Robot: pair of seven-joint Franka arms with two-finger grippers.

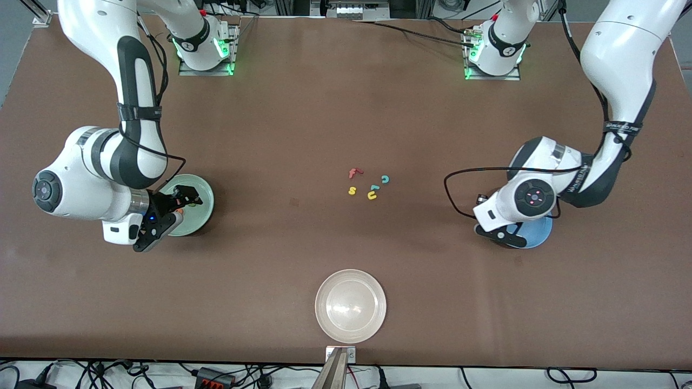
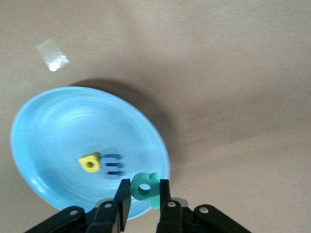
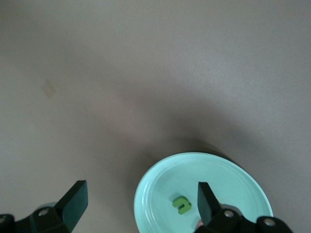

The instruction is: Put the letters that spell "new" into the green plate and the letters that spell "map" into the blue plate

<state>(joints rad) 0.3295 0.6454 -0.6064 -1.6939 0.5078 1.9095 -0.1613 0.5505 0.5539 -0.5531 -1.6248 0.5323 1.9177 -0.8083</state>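
Observation:
My left gripper (image 2: 145, 194) is shut on the teal p (image 2: 146, 187) and holds it just above the rim of the blue plate (image 2: 58, 136). The yellow a (image 2: 90, 163) and the blue m (image 2: 113, 166) lie together in that plate. In the front view the left gripper (image 1: 508, 236) hangs over the blue plate (image 1: 540, 232). My right gripper (image 3: 141, 194) stands open over the edge of the green plate (image 3: 233, 179), where the dark green n (image 3: 181, 205) lies. A pinkish-red scrap shows beside one finger; the e is hidden. From the front, the right gripper (image 1: 167, 219) covers part of the green plate (image 1: 203, 197).
Loose letters lie mid-table: a red f (image 1: 354, 173), a teal c (image 1: 385, 179), a yellow s (image 1: 352, 190) and a yellow u (image 1: 372, 195). A cream-white plate (image 1: 350, 306) stands near the table's front edge.

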